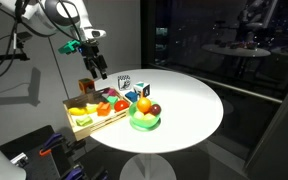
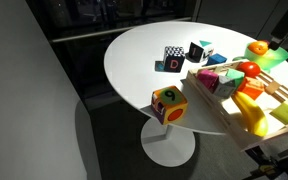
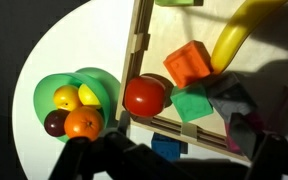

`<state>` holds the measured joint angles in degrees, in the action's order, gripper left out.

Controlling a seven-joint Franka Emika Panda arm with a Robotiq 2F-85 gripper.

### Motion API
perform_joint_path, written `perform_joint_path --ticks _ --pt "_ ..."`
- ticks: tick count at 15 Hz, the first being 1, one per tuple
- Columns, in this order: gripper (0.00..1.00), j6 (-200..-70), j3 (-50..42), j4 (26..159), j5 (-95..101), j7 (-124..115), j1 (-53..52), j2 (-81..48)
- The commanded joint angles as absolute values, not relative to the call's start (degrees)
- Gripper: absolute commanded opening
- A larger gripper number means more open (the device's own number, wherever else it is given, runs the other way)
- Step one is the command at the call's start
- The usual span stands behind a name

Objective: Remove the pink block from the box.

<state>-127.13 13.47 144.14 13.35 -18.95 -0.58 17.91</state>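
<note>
The gripper (image 1: pixel 98 68) hangs over the box (image 2: pixel 210 101) with jaws spread wide, and the pink block (image 2: pixel 209 78) looks light and hard, so pinch its flat sides.

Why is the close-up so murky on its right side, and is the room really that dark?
Wrist view: shadow darkens the right of the box, the gripper along the bottom is a black blur, the green bowl is bright. Both exterior views: the white table is well lit against dark surroundings.
</note>
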Motion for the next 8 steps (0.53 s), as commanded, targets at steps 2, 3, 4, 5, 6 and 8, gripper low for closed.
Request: perform_joint_path --ticks 2,3,4,5,6,8 --pt "1.0 -127.5 11.38 139.83 10.92 -16.03 -2.82 11.97" --pt "1.0 -127.54 11.11 138.92 10.33 -15.19 -3.3 10.34" --pt "1.0 -127.59 10.9 138.05 9.75 -14.71 -3.68 8.79" --pt "1.0 -127.93 10.67 137.17 8.99 -13.92 -4.11 7.27" --pt "1.0 -128.3 10.47 136.31 8.28 -13.11 -4.54 5.74" --pt "1.0 -129.3 10.32 134.36 7.62 -12.17 -5.12 2.55"
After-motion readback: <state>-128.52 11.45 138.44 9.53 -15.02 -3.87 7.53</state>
